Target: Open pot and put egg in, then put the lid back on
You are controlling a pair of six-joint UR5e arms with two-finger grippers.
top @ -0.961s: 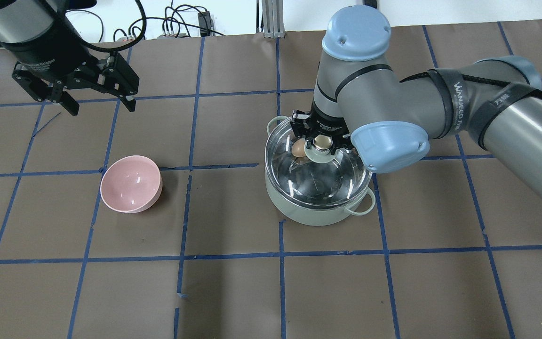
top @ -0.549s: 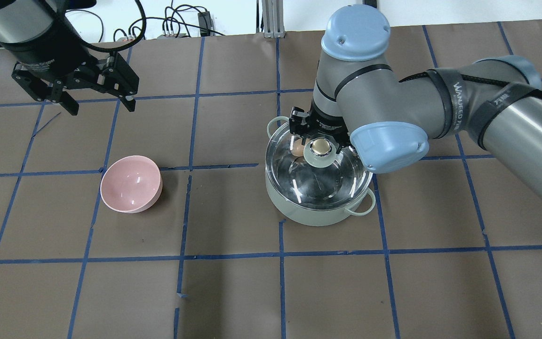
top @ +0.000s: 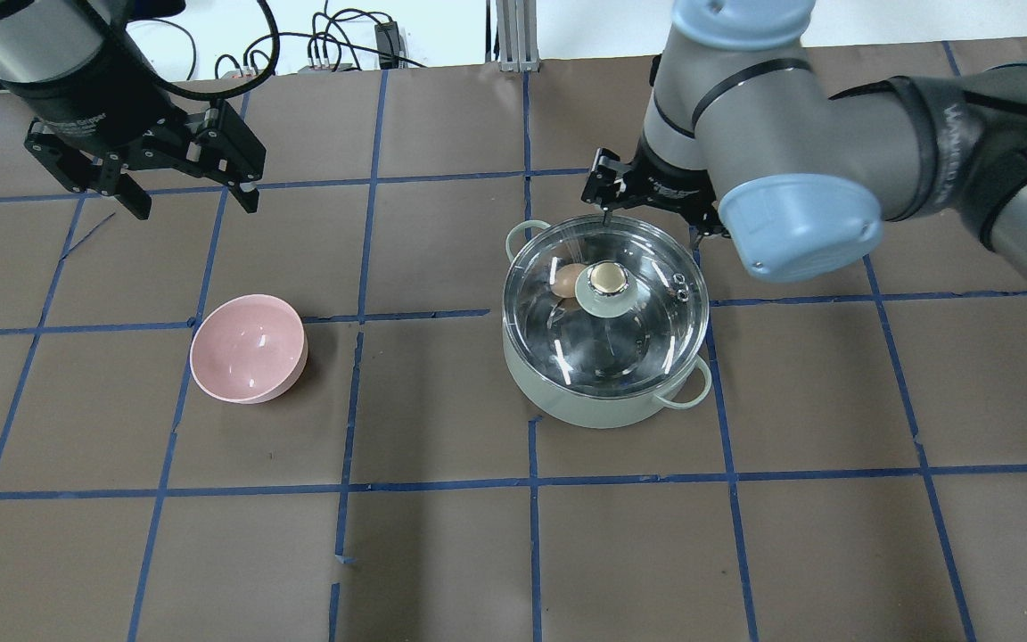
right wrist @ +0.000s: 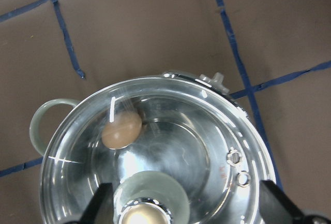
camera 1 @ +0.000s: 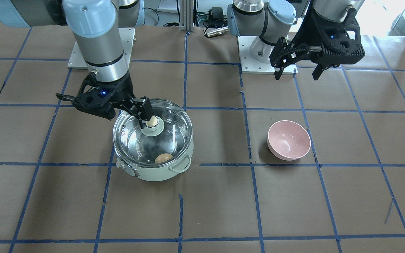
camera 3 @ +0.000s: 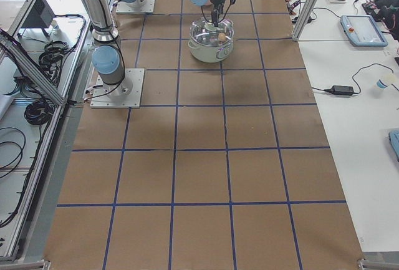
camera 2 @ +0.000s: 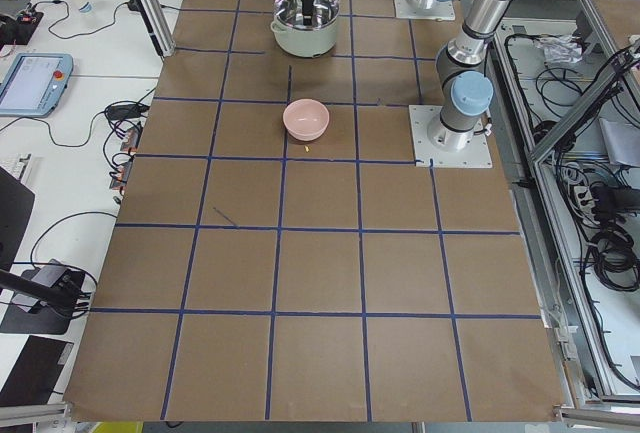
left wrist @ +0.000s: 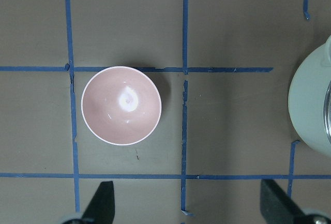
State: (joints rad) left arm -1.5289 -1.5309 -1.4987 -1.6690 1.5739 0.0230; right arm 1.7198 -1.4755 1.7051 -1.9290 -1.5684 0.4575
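The mint-green pot (top: pixel 603 406) stands right of the table's middle. The clear glass lid (top: pixel 647 334) lies on it, its gold-topped knob (top: pixel 603 282) free. The brown egg (top: pixel 567 279) lies inside the pot and shows through the glass; it also shows in the front view (camera 1: pixel 163 158) and the right wrist view (right wrist: pixel 121 129). My right gripper (top: pixel 649 207) is open and empty, raised above the lid's far side. In the right wrist view (right wrist: pixel 189 206) its fingers stand wide on either side of the knob (right wrist: pixel 150 203). My left gripper (top: pixel 191 203) is open and empty, high at the far left.
A pink bowl (top: pixel 248 348) stands on the table's left side, below my left gripper, and shows in the left wrist view (left wrist: pixel 121 105). Blue tape lines grid the brown table cover. The pot's edge shows at the right of the left wrist view (left wrist: pixel 310 110).
My right gripper has let go of the lid knob, then risen and drawn back toward the table's far side. The lid stays on the pot. The left arm has not moved.
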